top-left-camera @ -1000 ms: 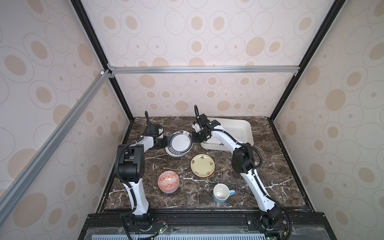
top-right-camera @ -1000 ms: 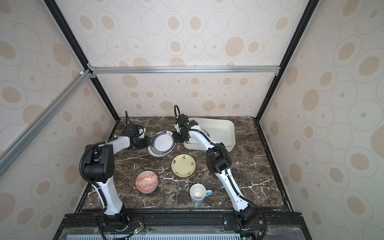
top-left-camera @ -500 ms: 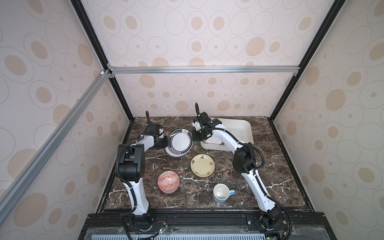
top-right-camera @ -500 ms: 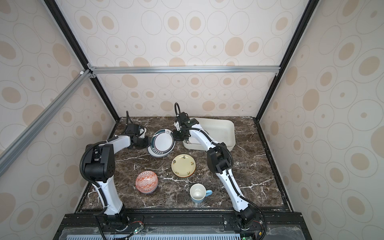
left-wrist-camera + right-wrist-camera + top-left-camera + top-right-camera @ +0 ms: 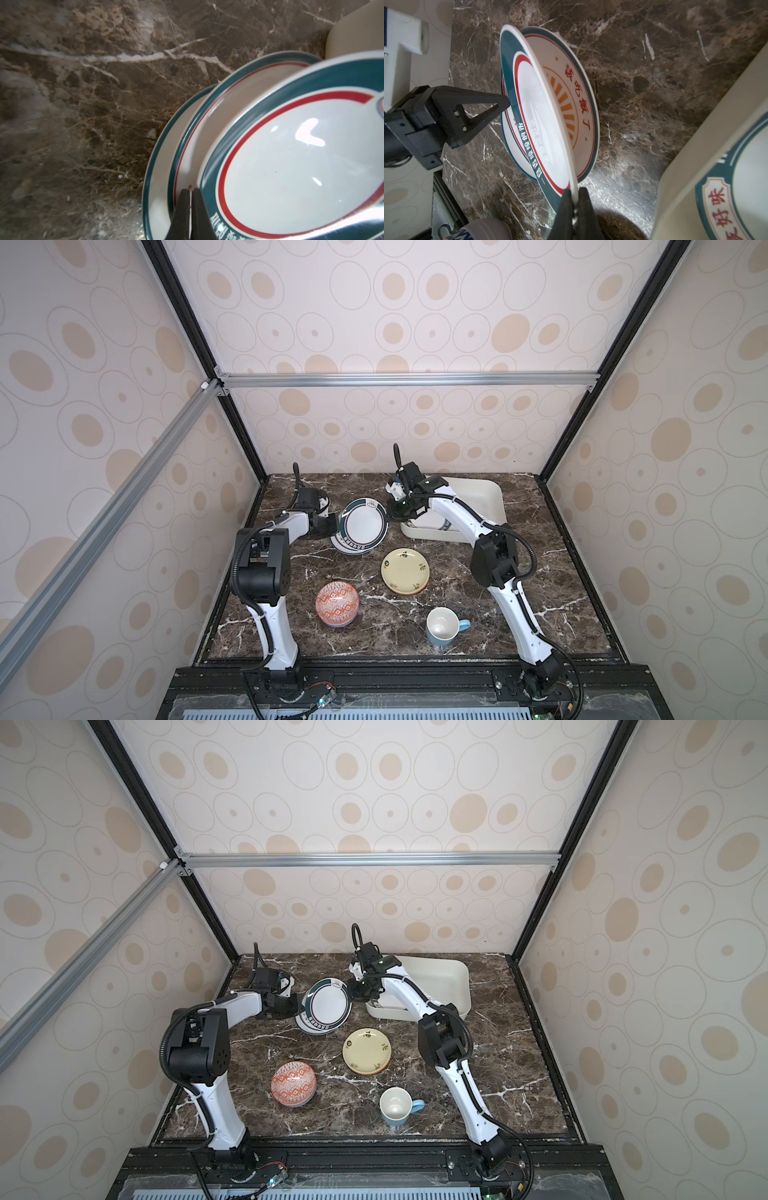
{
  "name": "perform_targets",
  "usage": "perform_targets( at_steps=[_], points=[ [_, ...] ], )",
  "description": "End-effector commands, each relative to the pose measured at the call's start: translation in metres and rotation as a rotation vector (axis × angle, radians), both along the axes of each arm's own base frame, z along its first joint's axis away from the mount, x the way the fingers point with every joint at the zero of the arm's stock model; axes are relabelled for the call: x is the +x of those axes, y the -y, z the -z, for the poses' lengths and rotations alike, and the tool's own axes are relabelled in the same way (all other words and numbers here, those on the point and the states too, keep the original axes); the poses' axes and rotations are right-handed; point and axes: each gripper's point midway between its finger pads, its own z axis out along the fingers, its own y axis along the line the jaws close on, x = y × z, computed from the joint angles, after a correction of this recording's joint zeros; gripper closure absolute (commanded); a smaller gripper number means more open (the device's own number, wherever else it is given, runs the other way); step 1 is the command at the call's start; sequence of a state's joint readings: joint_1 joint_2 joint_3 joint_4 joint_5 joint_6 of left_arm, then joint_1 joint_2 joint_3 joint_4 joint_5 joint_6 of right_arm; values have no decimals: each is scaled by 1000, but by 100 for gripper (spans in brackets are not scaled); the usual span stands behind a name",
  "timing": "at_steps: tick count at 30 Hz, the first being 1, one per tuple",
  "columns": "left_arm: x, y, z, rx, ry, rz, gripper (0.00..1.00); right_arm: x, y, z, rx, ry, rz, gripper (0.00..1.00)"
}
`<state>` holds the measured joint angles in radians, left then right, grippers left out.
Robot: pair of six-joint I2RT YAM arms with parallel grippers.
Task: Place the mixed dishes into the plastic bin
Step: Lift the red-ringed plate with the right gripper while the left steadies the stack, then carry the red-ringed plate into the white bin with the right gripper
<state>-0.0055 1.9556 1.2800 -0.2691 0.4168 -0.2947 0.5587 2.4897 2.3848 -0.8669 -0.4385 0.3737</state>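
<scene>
Clamped shut with the right gripper (image 5: pixel 390 514) on the rim of the white plate (image 5: pixel 363 524) with the dark-green lettered border, at the edge nearest the plastic bin (image 5: pixel 494 497); shown close in the right wrist view as two black fingertips (image 5: pixel 565 207) squeezed onto the thin white edge. Clamped shut likewise with the left gripper (image 5: pixel 335 526) on roughly the opposite edge, the one away from the bin. Carried so between both, just beside the bin's end wall and outside it. Round, so without a long axis; gripped along a line running toward the bin. Tilted rather than level, hollow face upward, raised over two matching plates (image 5: pixel 571 93) stacked flat on the marble tabletop (image 5: pixel 540 572); impossible to tell whether touching them at its lower edge. Inside the bin, lying flat, one more green-rimmed plate (image 5: pixel 747 176). Out from the bin toward the front: first a cream-yellow plate (image 5: pixel 405 570), face up; farther off, well apart, a red-orange patterned bowl (image 5: pixel 336 604) and a light-blue mug (image 5: pixel 442 626), both mouth up.
</scene>
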Motion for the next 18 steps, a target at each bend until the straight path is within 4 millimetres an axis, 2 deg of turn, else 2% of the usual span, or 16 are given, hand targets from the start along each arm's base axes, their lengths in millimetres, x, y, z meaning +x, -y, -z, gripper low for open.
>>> perform_targets(
  at_steps=[1, 5, 6, 8, 15, 18],
  points=[
    [1, -14, -18, 23, 43, -20, 92, -8, 1, -22, 68, -27, -7, 100],
    [1, -24, -25, 18, 57, -45, 90, -2, 0, -30, 134, -38, 18, 100],
    [0, -26, -25, 18, 58, -50, 89, -3, 3, -23, 139, -65, 30, 100],
    [1, -29, -29, 17, 67, -58, 86, 0, 5, -25, 159, -68, 42, 100],
    [6, -37, -48, 18, 104, -82, 71, 11, 6, -45, 230, -60, 52, 100],
    [10, -40, -56, 20, 123, -90, 70, 16, 5, -53, 275, -67, 65, 100]
  ],
)
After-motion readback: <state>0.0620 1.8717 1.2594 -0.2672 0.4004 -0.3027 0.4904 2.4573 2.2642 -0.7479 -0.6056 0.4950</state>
